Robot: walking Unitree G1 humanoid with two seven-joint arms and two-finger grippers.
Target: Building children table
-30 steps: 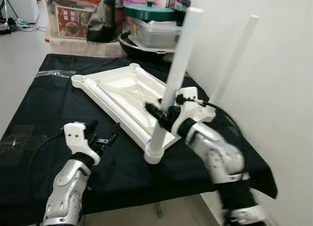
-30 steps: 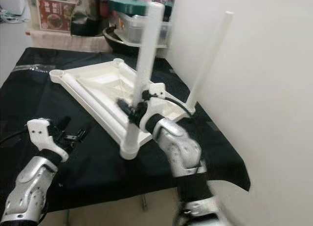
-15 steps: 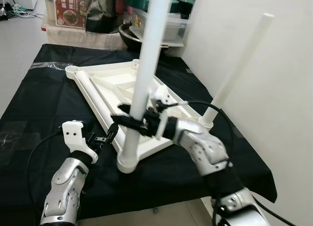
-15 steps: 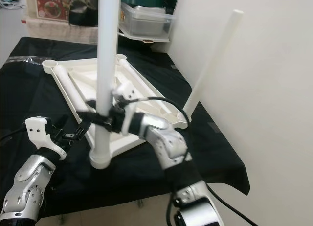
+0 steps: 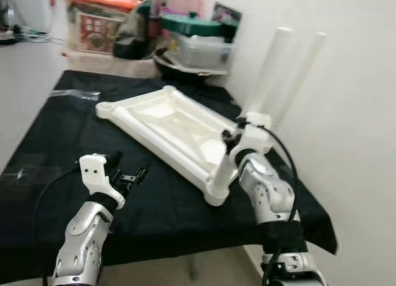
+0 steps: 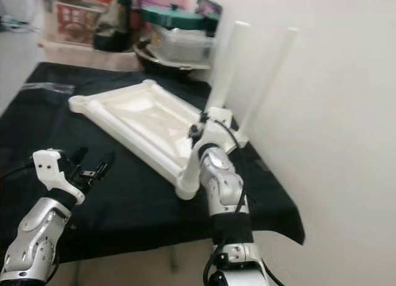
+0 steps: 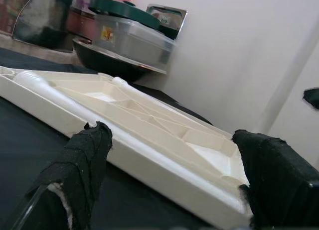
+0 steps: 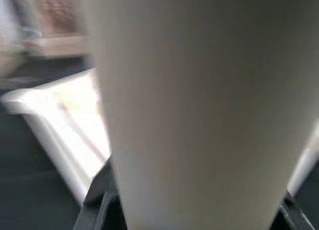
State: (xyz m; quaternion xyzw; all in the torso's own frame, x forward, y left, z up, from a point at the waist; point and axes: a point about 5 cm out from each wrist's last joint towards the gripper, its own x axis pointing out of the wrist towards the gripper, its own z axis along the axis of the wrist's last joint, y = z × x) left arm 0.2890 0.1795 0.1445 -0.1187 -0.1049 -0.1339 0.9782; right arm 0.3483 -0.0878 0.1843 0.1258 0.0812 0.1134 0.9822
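Observation:
A white children's table top (image 5: 173,125) lies upside down on the black-clothed table (image 5: 49,143). A white leg (image 5: 260,82) stands in its near corner socket (image 5: 216,193) and leans toward the wall. My right gripper (image 5: 230,137) is shut on this leg low down; up close in the right wrist view, the leg (image 8: 199,90) sits between the black fingers (image 8: 99,195). A second white leg (image 5: 300,75) stands at the far right corner. My left gripper (image 5: 133,174) hovers open over the cloth, left of the table top, its pads (image 7: 84,165) apart with nothing between.
Storage boxes (image 5: 99,26), a green-lidded container (image 5: 198,41) and a black pan (image 5: 179,66) crowd the far end. The white wall (image 5: 346,112) runs close along the right. Clear plastic wrap (image 5: 74,94) lies on the cloth at far left.
The view has shifted. The leg held by my right gripper has swung from nearly upright to leaning toward the wall, close to the second leg. My left gripper stays open in place.

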